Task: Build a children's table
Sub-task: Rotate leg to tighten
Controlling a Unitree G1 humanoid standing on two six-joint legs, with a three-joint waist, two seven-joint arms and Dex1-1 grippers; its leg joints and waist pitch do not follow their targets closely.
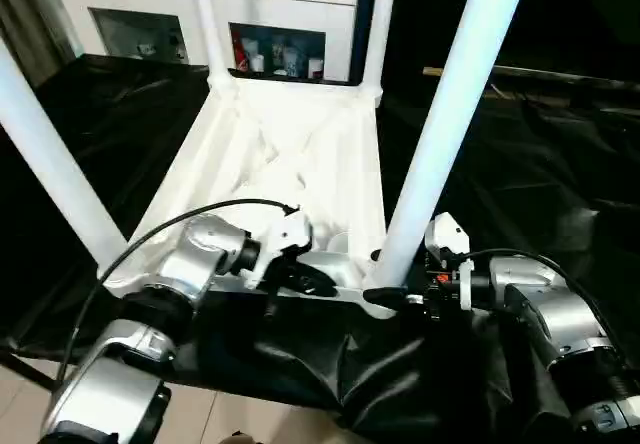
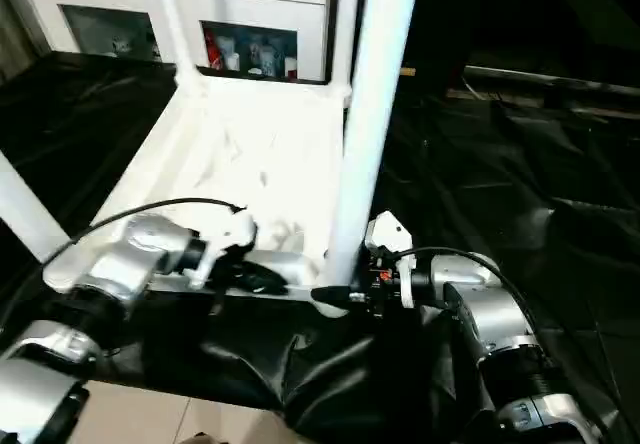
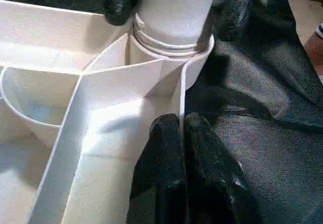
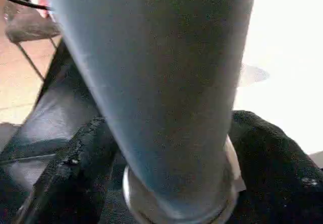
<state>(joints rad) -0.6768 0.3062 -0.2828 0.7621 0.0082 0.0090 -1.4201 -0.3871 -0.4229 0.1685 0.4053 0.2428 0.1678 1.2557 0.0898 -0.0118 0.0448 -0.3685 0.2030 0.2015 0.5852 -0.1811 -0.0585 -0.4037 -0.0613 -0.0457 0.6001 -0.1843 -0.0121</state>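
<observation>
The children's table lies upside down, its white ribbed tabletop (image 1: pixel 300 154) on the black cloth with its legs standing up from the corner sockets. The near right leg (image 1: pixel 450 114) sits in its round socket (image 3: pixel 171 47). My left gripper (image 1: pixel 310 284) is shut on the thin near rim of the tabletop (image 3: pixel 179 128), just beside that socket. My right gripper (image 1: pixel 388 292) is open, one black finger (image 4: pixel 75 173) on each side of the leg's base, close to it.
The black-draped work table (image 1: pixel 520 164) spreads to both sides, and its near edge drops to the floor (image 1: pixel 20 404). A white cabinet (image 1: pixel 270 4) with glass doors stands behind. A black cable (image 1: pixel 180 219) arcs over my left forearm. The near left leg (image 1: pixel 50 164) leans by my left arm.
</observation>
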